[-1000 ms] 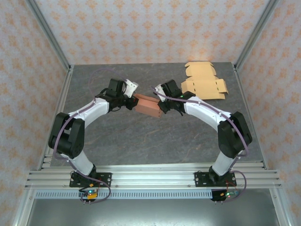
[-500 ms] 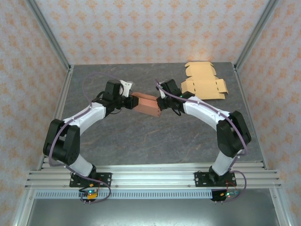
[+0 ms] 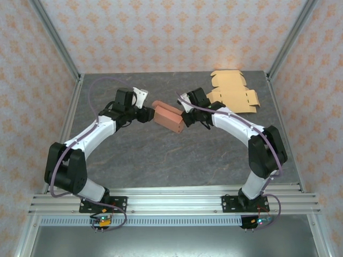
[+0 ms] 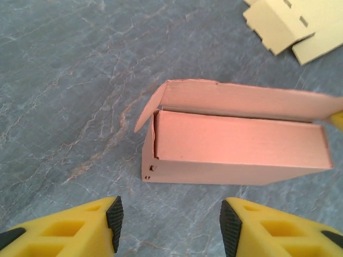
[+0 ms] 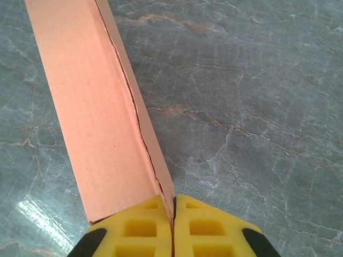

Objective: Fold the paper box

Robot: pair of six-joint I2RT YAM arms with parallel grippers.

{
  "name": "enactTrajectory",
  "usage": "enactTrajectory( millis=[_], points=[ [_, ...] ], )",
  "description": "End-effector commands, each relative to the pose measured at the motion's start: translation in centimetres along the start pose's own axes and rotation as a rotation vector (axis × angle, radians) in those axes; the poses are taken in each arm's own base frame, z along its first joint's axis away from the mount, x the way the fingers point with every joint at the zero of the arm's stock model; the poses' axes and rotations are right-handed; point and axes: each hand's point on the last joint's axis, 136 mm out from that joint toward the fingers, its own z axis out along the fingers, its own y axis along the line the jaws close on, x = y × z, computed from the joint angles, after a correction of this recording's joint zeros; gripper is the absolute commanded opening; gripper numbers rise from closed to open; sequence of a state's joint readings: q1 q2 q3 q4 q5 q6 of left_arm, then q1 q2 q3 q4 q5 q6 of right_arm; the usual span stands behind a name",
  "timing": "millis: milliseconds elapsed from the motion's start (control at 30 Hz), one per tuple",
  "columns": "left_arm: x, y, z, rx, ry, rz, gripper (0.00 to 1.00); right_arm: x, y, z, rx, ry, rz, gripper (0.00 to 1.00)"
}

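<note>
Grey, marble-patterned stone was seen as the table point(image 3: 161, 160) surface, enclosed by orange-patterned wallpaper point(image 3: 161, 32).

At the left, the left gripper point(image 3: 146, 114) had been drawn back from the paper box point(image 3: 169, 116). A second earlier it had been closed against the box's left end; now a strip of bare table was seen between them, and the left arm had been swung outward toward the left rail. In the left wrist view the left gripper point(image 4: 170, 225) was shown with its jaws spread moderately apart and nothing between them, the box point(image 4: 236, 147) lying beyond the fingertips.

The box was found near the middle of the table, between the two grippers, shifted slightly toward the far edge compared with the earlier frame. Its long axis was laid from upper left to lower right in the top view, one short end pointed at the left gripper and the other at the right gripper point(image 3: 185, 119). In the left wrist view a long lid panel was seen raised along the far side, with a small end flap point(image 4: 147, 115) bent outward at the left end.

In the right wrist view the right gripper point(image 5: 172, 214) was shown closed tight on a thin edge of the box point(image 5: 102, 118).

At the far right, flat cardboard blanks point(image 3: 233, 93) were left lying well apart from the box.
</note>
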State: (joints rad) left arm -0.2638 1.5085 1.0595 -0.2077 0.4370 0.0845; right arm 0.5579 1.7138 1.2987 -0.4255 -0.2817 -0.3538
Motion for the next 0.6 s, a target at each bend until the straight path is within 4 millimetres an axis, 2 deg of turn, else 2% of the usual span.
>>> enactTrajectory(
  millis=[0,200,333,400,500,567],
  points=[
    [-1.2,0.2,0.4,0.007,-0.025,0.124,0.56,0.6,0.8,-0.3,-0.05,0.044,-0.054,0.06],
    [-3.1,-0.2,1.6,0.075,-0.052,0.171,0.56,0.4,1.0,-0.2,-0.068,0.04,-0.042,0.07],
    [-3.5,-0.1,2.5,0.11,-0.044,0.152,0.56,0.1,1.1,-0.2,-0.074,0.031,-0.032,0.07],
    [-3.0,-0.5,3.0,0.146,-0.015,0.155,0.52,0.1,1.1,-0.2,-0.07,0.029,-0.031,0.07],
    [-2.6,-0.8,3.3,0.174,0.0,0.163,0.39,0.1,1.1,-0.2,-0.074,0.03,-0.029,0.07],
    [-2.5,-0.9,3.4,0.185,0.006,0.166,0.35,0.1,1.1,-0.2,-0.073,0.028,-0.031,0.07]
  ],
)
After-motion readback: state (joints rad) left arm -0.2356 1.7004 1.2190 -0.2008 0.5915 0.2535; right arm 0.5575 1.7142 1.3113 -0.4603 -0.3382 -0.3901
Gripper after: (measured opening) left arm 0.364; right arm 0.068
